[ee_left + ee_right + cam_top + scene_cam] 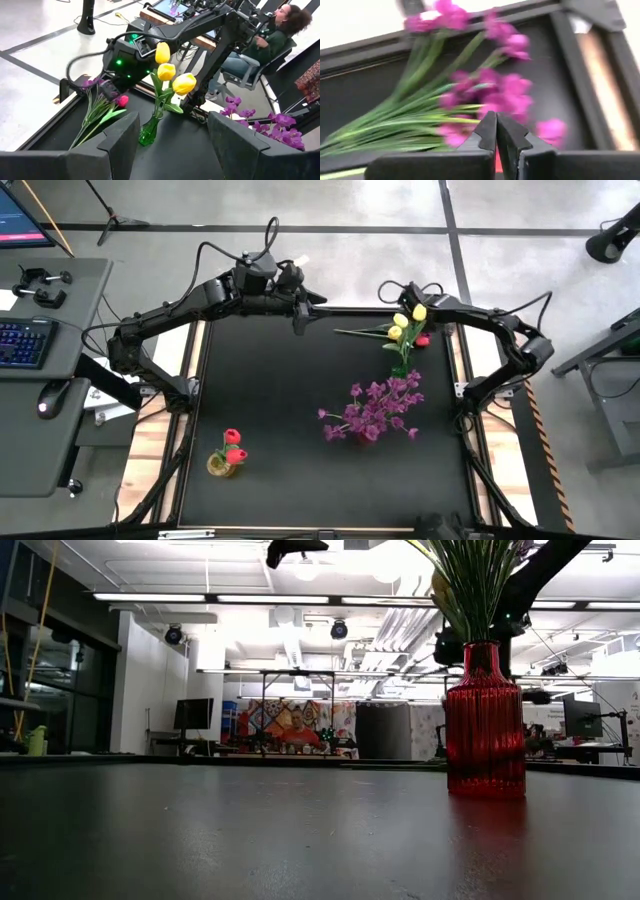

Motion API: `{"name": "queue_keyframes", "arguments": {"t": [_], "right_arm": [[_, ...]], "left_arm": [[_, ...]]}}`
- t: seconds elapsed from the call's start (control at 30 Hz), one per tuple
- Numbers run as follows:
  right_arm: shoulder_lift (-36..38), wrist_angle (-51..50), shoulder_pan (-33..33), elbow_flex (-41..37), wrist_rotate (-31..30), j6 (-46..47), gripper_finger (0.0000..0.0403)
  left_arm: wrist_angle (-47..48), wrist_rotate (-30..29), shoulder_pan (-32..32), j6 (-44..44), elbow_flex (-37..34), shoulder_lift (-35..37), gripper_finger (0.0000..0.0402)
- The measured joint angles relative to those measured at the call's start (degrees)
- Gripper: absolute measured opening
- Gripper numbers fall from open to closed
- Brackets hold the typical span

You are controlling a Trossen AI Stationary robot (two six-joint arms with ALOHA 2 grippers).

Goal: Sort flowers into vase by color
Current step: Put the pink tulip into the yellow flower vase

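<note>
several purple sprays [485, 97], beneath shut right tool [496, 131]

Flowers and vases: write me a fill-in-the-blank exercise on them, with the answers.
1. The green vase holds tulips coloured ___.
2. The red vase holds sprays coloured ___.
3. The right gripper, open or shut, is ___.
Missing words: yellow; purple; shut.
</note>
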State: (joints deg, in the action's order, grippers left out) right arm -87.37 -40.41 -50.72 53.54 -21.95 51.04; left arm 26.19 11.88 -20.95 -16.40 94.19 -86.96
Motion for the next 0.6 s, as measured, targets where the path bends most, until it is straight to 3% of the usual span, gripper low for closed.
{"name": "queue_keyframes", "arguments": {"t": [0.27,0.43,0.6], "right_arm": [[0.0,-4.1,-1.5,0.0,-7.8,4.2,0.0000],[-1.8,-5.1,-1.8,0.0,-7.3,2.9,0.0000],[-5.8,-6.0,-2.1,0.0,-1.5,2.5,0.0000]], "left_arm": [[0.0,0.0,0.0,0.0,0.0,0.0,0.0223],[0.0,0.0,0.0,0.0,0.0,0.0,0.0223],[0.0,0.0,0.0,0.0,0.0,0.0,0.0223]]}}
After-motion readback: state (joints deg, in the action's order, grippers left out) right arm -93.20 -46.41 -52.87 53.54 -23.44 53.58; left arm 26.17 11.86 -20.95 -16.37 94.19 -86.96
